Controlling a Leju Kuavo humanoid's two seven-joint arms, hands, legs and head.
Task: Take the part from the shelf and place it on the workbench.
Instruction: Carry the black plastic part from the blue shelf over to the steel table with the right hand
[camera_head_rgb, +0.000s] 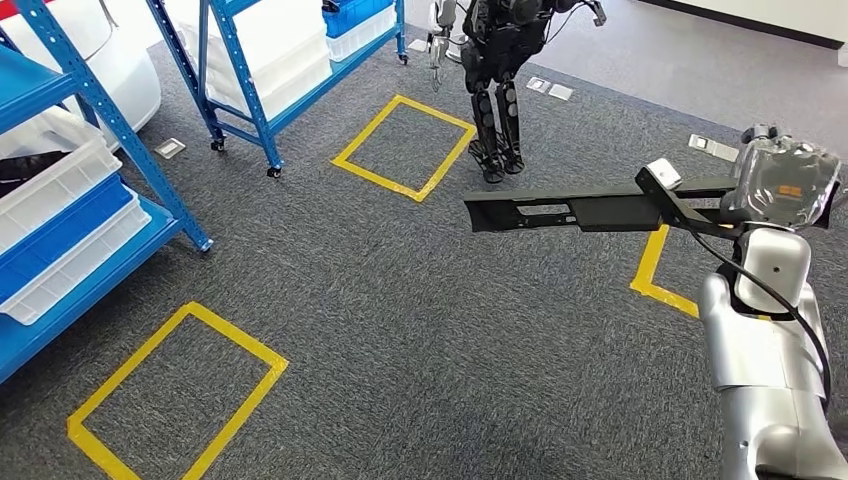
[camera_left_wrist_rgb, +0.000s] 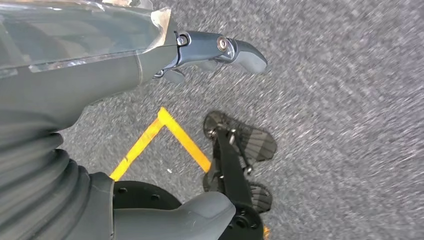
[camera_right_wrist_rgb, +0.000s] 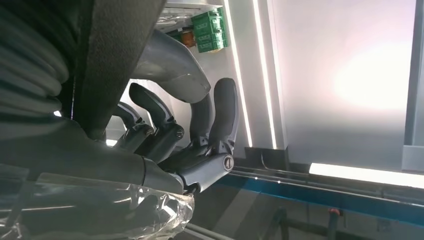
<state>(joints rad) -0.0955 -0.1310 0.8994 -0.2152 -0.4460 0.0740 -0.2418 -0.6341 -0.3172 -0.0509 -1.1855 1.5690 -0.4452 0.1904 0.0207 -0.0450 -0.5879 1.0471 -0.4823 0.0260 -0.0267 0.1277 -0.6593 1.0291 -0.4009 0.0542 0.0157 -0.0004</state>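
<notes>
The part (camera_head_rgb: 570, 211) is a long, flat black bar held level above the carpet at the right of the head view. My right hand (camera_head_rgb: 782, 183), wrapped in clear plastic, grips its right end. In the right wrist view the fingers (camera_right_wrist_rgb: 220, 125) of that hand (camera_right_wrist_rgb: 165, 150) curl around the dark bar (camera_right_wrist_rgb: 117, 55). My left hand (camera_left_wrist_rgb: 150, 65) hangs over the grey carpet with its thumb (camera_left_wrist_rgb: 200, 215) and fingers (camera_left_wrist_rgb: 235, 50) apart, holding nothing.
Blue shelving (camera_head_rgb: 150, 165) with white and blue bins (camera_head_rgb: 60, 215) stands at the left, and a second rack (camera_head_rgb: 250, 90) stands behind it. Another humanoid robot (camera_head_rgb: 500, 90) stands ahead. Yellow tape squares (camera_head_rgb: 405, 148) (camera_head_rgb: 175, 395) mark the grey carpet.
</notes>
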